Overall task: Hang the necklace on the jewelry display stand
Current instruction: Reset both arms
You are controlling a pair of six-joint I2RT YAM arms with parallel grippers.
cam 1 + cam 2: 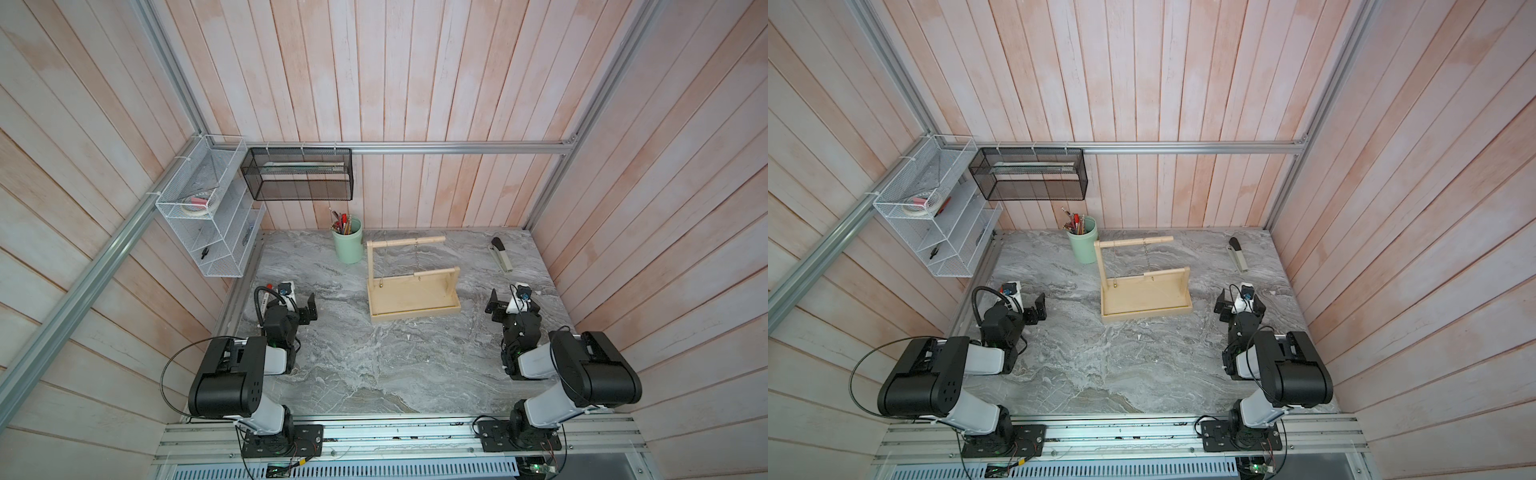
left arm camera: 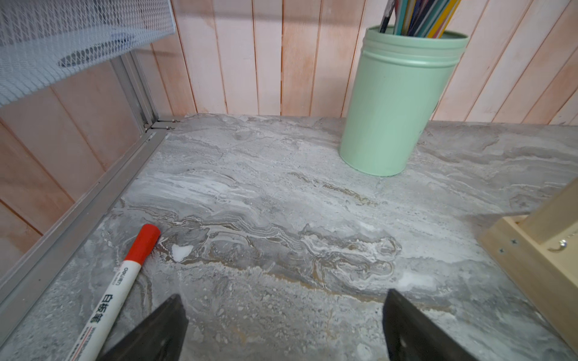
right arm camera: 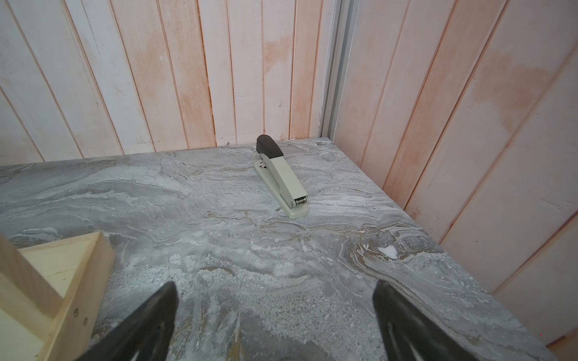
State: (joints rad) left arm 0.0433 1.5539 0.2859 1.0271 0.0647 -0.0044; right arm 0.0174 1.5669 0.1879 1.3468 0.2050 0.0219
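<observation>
Grey marbled tabletop (image 1: 374, 365) fills the lower centre of both top views, with pale plank walls behind. At centre stands the light wooden two-bar jewelry display stand (image 1: 409, 311). The thin pale chain necklace (image 1: 417, 257) appears draped over its higher bar, ends dangling. Featherlight, limp and snag-prone, it is best pinched along a hanging strand, I judge. Flanking the stand, the left gripper (image 1: 308, 308) and right gripper (image 1: 493, 305) gape empty.

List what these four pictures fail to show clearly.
- Thin pale chain necklace: too fine in both top views to trace over the bar of the light wooden display stand.
- Stand: cut off by picture edges in both wrist views.
- Red-capped white marker: tail end cut off by the picture edge, left wrist view.
</observation>
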